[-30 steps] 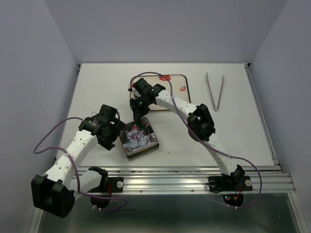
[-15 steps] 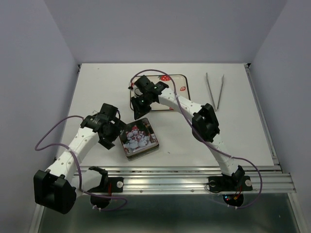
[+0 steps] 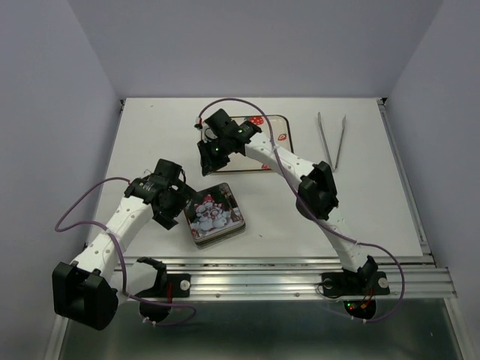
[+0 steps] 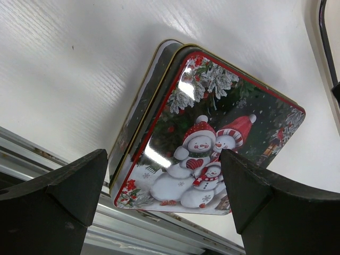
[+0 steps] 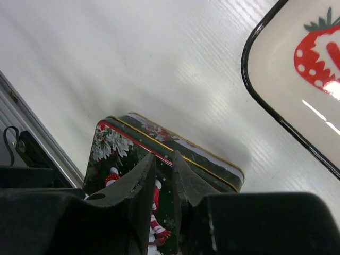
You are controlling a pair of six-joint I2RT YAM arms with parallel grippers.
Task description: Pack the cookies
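Though I check all three views, I cannot tell where the cookies are: none shows on the table, on the tray's visible part, or at the tin.

The tin [image 4: 212, 143] lies at the near middle of the table [image 3: 165, 135], just beside the metal rail [image 3: 300, 270] and turned at a slant to it. It is square with rounded corners. Its glossy lid has a red border and shows three snowmen in red hats and scarves among frosted fir sprigs on dark green. I make out pictures only, with no lettering I can read. A gold line runs around the edge, and the lid sits slightly askew on the dark base.

My left gripper [image 4: 162, 170] hangs above the tin's left side with its black fingers spread wide, and nothing is between them. My right gripper [image 5: 163, 159] is farther back, above the bare table between the tin and the tray. Its fingers are drawn nearly together, leaving a narrow slit, and I see nothing in that slit.

The tray [image 5: 281, 95] is cream with a black rim and rounded corners, printed with red strawberries [image 5: 313, 56] with green leaves. From above, the right arm covers most of it. To the far right, well apart, a pair of metal tongs [image 3: 331, 140] lies flat. The tabletop is white with a fine grain, and lavender walls close it in.
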